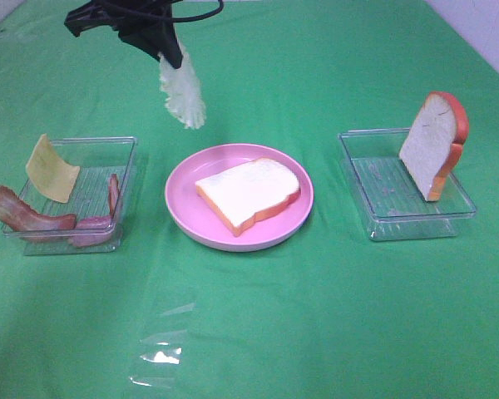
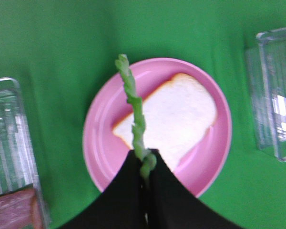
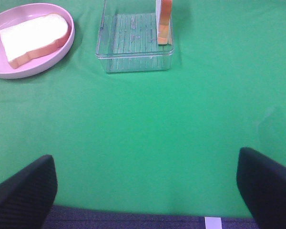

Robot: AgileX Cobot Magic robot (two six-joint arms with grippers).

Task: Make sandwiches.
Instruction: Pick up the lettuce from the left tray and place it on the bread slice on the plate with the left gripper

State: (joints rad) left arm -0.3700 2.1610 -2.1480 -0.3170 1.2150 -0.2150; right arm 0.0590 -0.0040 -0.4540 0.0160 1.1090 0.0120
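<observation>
One bread slice (image 1: 249, 193) lies flat on the pink plate (image 1: 183, 208); it also shows in the left wrist view (image 2: 174, 117) and the right wrist view (image 3: 33, 36). A second bread slice (image 1: 434, 143) stands on edge in the right tray (image 1: 382, 187). My left gripper (image 1: 173, 56) is shut on the pale green lettuce (image 1: 183, 93), holding it in the air behind the plate; the left wrist view shows the lettuce (image 2: 133, 112) edge-on over the plate (image 2: 100, 148). Cheese (image 1: 51, 169) and bacon strips (image 1: 29, 218) lie in the left tray (image 1: 125, 166). My right gripper (image 3: 145, 183) is open, off the exterior view.
A green cloth covers the table. A clear plastic wrapper (image 1: 162, 349) lies on the cloth in front of the plate. The right tray also shows in the right wrist view (image 3: 133, 43), with the upright slice (image 3: 164, 21) at its right side.
</observation>
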